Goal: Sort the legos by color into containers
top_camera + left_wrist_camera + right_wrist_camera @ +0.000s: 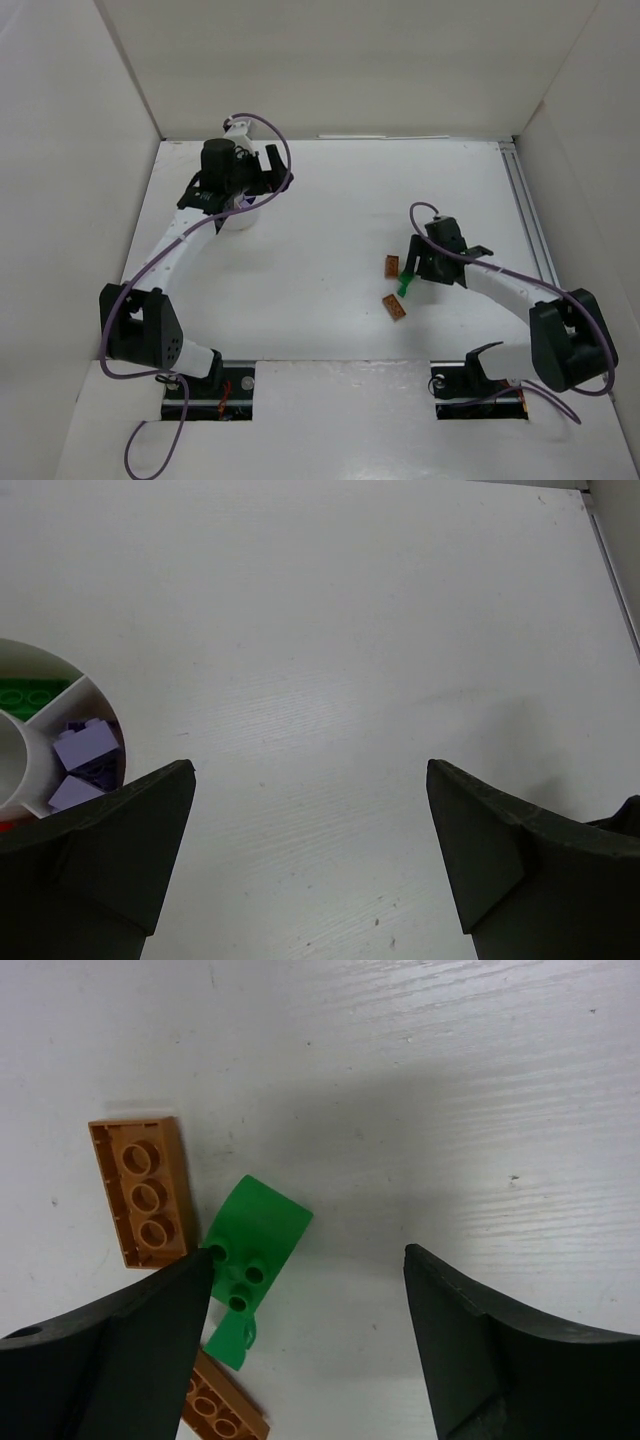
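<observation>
My right claw (310, 1345) is wide, the green lego (252, 1240) by one finger, long axis upper-right to lower-left. Left wrist and top external show the cup's (50, 665) purple bricks (85, 748); left claw (310, 855) wide.

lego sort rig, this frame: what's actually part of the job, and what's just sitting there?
Job:
- green lego piece
- brown-orange bricks beside it
- white divided cup, holding purple bricks and a green brick
- both arms' jaws, open

Just there:
- purple cables on the arms
- rail along the table's right edge
</observation>
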